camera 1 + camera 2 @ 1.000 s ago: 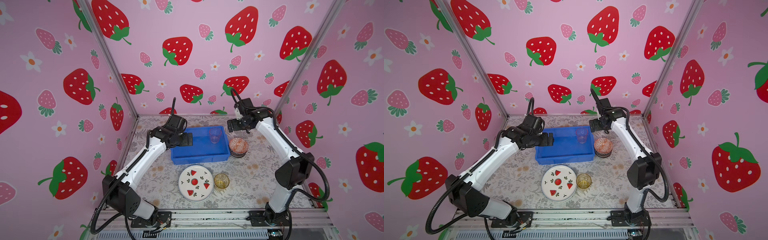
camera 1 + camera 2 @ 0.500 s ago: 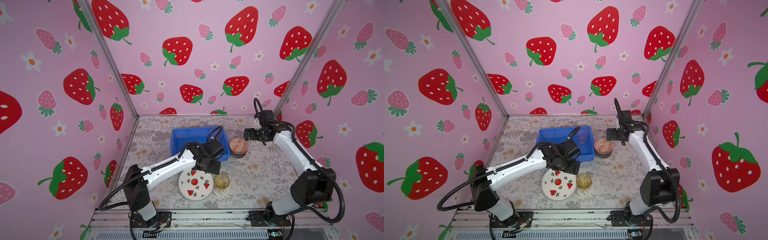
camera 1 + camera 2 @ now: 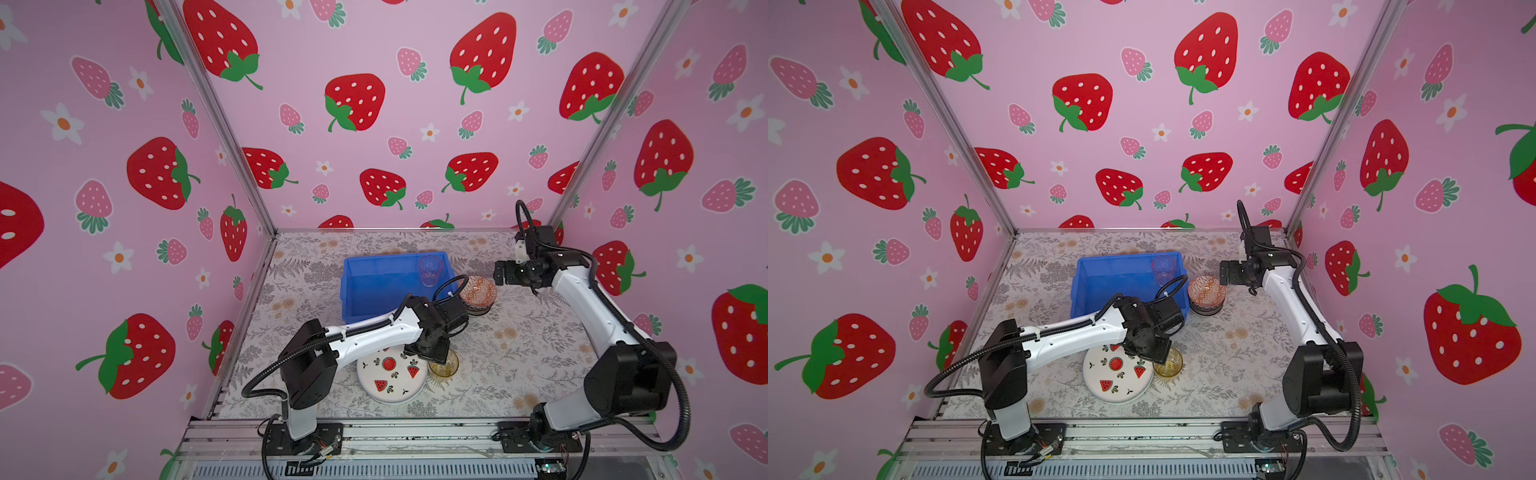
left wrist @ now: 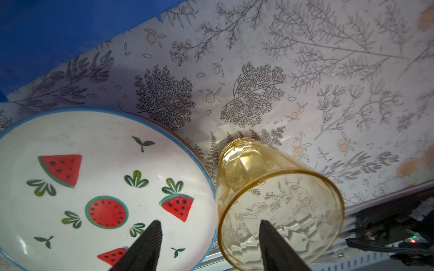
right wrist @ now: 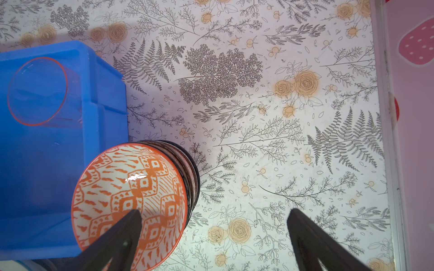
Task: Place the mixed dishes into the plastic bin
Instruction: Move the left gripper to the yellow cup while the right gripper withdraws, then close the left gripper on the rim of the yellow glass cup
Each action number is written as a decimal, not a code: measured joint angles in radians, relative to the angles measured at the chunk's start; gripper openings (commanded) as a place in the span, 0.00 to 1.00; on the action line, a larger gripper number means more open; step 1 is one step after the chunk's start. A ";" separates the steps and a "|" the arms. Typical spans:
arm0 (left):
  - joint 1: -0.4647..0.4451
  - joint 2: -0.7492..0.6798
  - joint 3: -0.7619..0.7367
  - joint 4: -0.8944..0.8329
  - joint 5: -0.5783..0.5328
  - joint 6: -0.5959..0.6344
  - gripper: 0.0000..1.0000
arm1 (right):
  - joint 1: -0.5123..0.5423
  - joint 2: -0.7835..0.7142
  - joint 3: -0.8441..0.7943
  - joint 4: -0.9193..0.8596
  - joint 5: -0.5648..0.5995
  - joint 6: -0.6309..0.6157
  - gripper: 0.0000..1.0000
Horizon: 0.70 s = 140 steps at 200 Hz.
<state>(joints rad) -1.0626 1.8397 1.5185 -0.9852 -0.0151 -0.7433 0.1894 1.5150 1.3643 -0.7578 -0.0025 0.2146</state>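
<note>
Hanging low over the front of the surface (image 3: 519, 332), the left gripper (image 4: 210, 225) is pointed down at the seam between the watermelon plate (image 4: 94, 140) and the amber tumbler (image 4: 277, 187). Its 2 fingers are parted. 1 is seen over the plate's right edge and the other over the tumbler's mouth, so the glass wall nearest the plate lies between them. A gap is visible on each side of that wall and no clamping is seen. The gripper is recorded as closing, with nothing grasped yet. Whether the fingertips sit below the rim cannot be told.

Amber tumbler: upright on the surface, just beside the plate's right edge. Contact between the 2 cannot be settled. In both top views it is partly hidden under the left wrist.

Watermelon plate: flat on the surface, in front of the blue bin (image 3: 374, 291) and apart from it.

Blue bin: set at the middle of the surface, toward the back. 1 pink tumbler (image 3: 430, 270) is noted upright inside it, in the far right corner.

Bowl stack: an orange-patterned bowl (image 5: 131, 194) is seated on top of darker bowls (image 5: 187, 164). The stack is on the surface just beside the bin's right wall, outside the bin. The number of bowls beneath cannot be counted.

Right gripper (image 5: 215, 211): held above the surface to the right of the bowl stack, spread wide, with only the surface seen between its fingers. In the wrist view 1 finger overlaps the orange-patterned bowl's edge. In both top views the gripper is seen raised and apart from that bowl.
</note>
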 measured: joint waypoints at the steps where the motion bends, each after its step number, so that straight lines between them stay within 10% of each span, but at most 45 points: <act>1: 0.000 0.000 0.000 0.000 0.000 0.000 0.64 | 0.000 0.000 -0.001 0.001 0.000 0.000 0.99; 140: -0.018 0.014 -0.001 0.038 0.024 -0.010 0.35 | -0.004 0.000 -0.003 0.003 -0.007 -0.004 1.00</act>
<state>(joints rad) -1.0801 1.8538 1.5173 -0.9470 0.0090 -0.7536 0.1856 1.5150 1.3613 -0.7544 -0.0093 0.2104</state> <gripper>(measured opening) 0.354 0.992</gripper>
